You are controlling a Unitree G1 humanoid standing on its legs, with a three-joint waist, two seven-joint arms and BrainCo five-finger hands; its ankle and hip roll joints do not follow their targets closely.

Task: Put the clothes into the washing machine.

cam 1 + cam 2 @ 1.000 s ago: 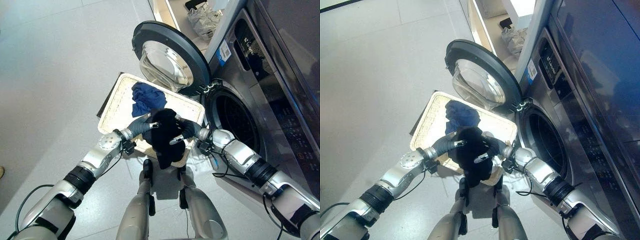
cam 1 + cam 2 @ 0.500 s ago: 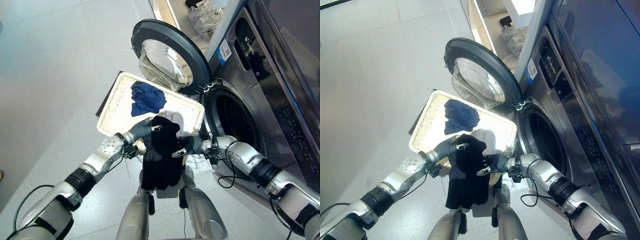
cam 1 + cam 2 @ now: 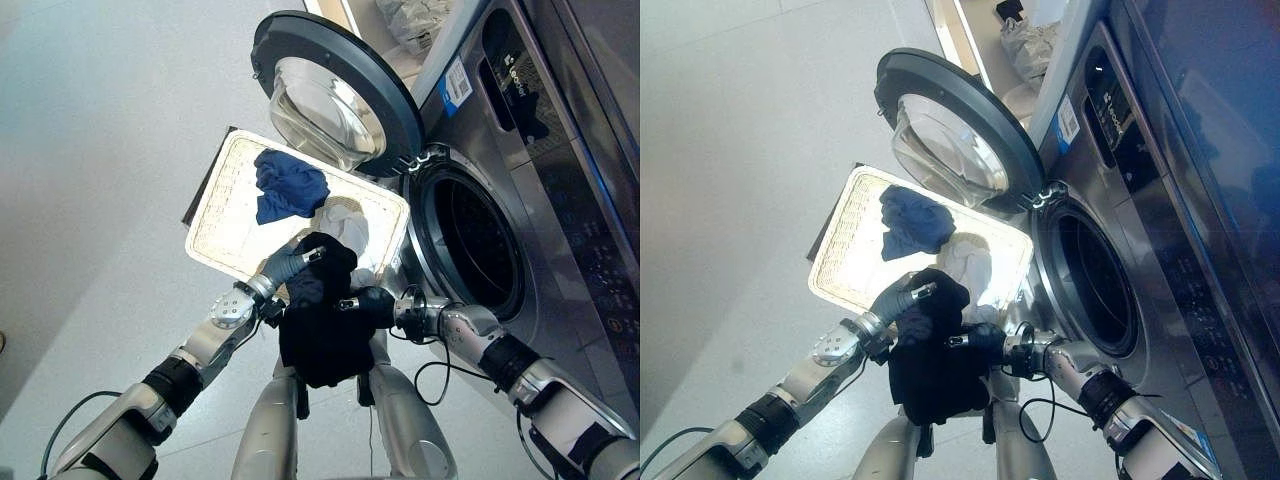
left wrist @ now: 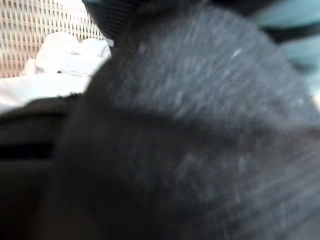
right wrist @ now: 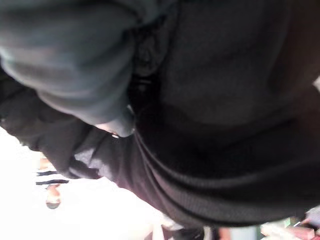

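Both robot hands [image 3: 300, 262] curled round black garment [image 3: 322, 335].

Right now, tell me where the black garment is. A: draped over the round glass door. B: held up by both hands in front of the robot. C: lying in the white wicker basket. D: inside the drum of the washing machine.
B: the black garment hangs between the left hand and right hand, short of the white wicker basket.

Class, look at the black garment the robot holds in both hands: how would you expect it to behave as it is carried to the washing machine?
The black garment hangs in loose folds below the left hand and right hand, so it is probably floppy. It looks light. A trailing edge might snag at the drum opening.
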